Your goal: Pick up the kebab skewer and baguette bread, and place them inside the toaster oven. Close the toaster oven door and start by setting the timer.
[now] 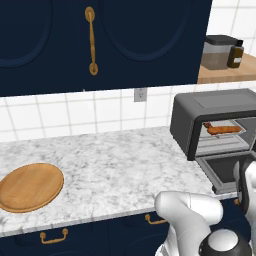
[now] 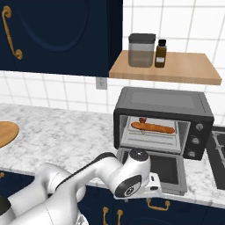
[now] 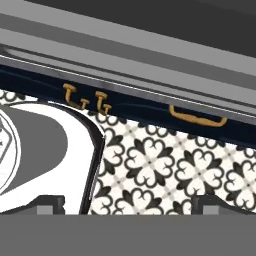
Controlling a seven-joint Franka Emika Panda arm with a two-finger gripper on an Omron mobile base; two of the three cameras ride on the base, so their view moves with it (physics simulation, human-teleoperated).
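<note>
Inside the toaster oven (image 2: 163,125), on its wire rack, the baguette bread (image 2: 152,127) lies lengthwise from left to right, with the kebab skewer (image 2: 142,120) just behind it toward the far wall, so the loading looks done and the step in hand is shutting the toaster oven door (image 2: 165,169). That door hangs fully down, flat out toward the near edge of the marble counter (image 1: 115,165), its handle bar along the near long edge. The gripper (image 3: 128,207) sits below and in front of that edge, fingers spread wide and grasping nothing; the hand view looks under the door's lip at the dark drawer fronts with brass pulls (image 3: 196,116) and the patterned floor (image 3: 175,165). To close it well, I judge the hand should come up under the handle bar near its middle, not at a corner, so the panel swings evenly on its hinge. Pushing should follow the door's arc, up first and then away toward the oven, rather than straight in, which would jam against the hinge. Neither food piece seems to overhang the rack's near edge, so nothing should catch. The knobs (image 2: 196,139) on the right stay reachable afterwards for the timer.
</note>
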